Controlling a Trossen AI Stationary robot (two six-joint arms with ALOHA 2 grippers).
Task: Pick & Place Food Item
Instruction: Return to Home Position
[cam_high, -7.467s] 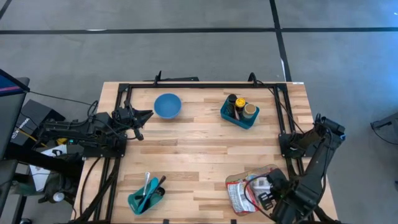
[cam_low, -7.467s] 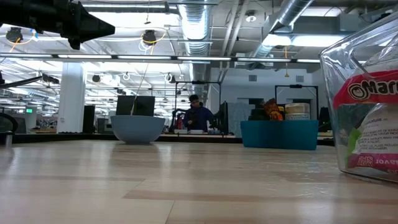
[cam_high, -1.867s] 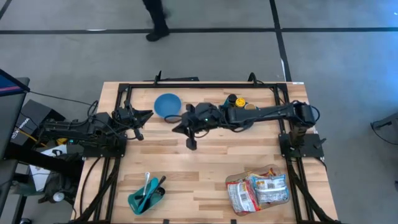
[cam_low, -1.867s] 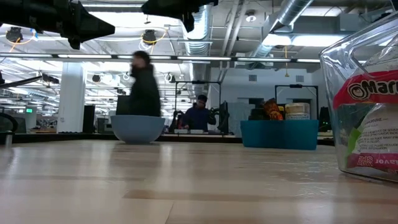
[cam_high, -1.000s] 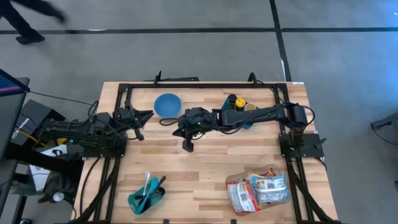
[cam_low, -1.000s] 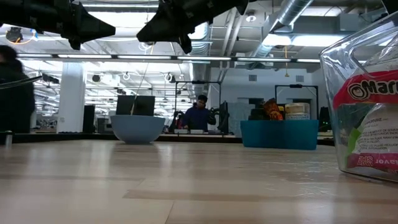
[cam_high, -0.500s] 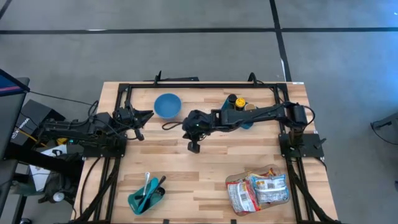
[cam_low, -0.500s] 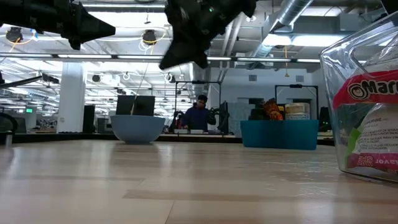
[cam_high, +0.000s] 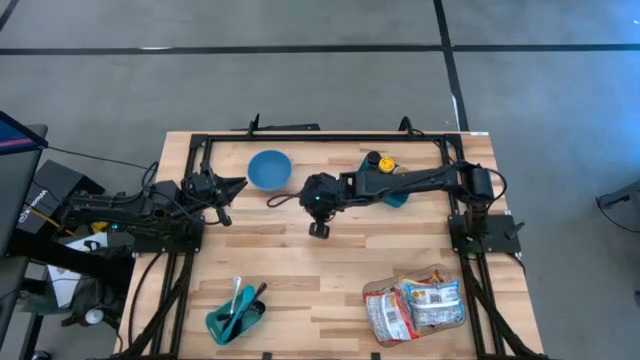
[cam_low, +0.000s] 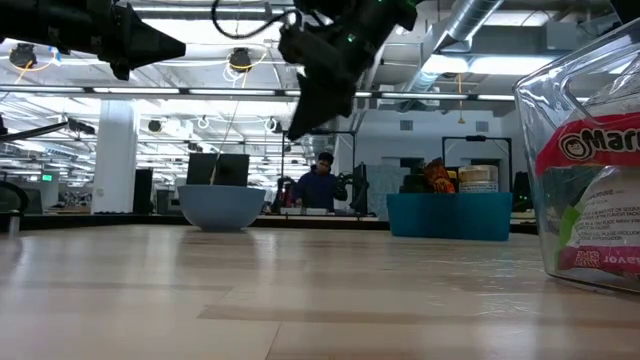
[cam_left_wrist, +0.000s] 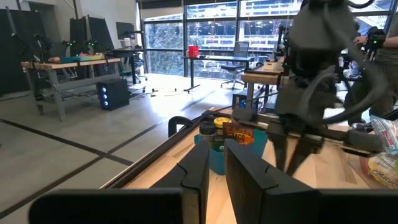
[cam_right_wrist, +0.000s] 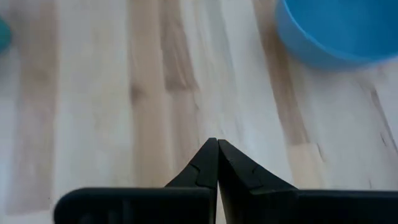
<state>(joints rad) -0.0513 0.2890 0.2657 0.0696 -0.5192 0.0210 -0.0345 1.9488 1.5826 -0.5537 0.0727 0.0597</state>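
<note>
High view: right gripper hangs over the middle of the table. Its arm is stretched out from its base at the right edge, with the forearm crossing above the blue bin. Right wrist view: fingers pressed tip to tip, nothing held. Left gripper sits parked at the left edge, fingers drawn close, empty.

Noodle packs are in the clear bin at the near right corner. Spoons are in the green bin, near left. Placing doesn't look done; the bowl is still empty.

My take on the next move:
- Keep the pincer closed and hold height.
- Fold the arm back toward its own base rather than sweeping sideways.
- Bowl is near the wrist and the jars sit right under the forearm, so dropping the elbow early could clip them.
- Don't swing low over the clear bin on the way in.
- Go slow, with no drift toward the left arm.
</note>
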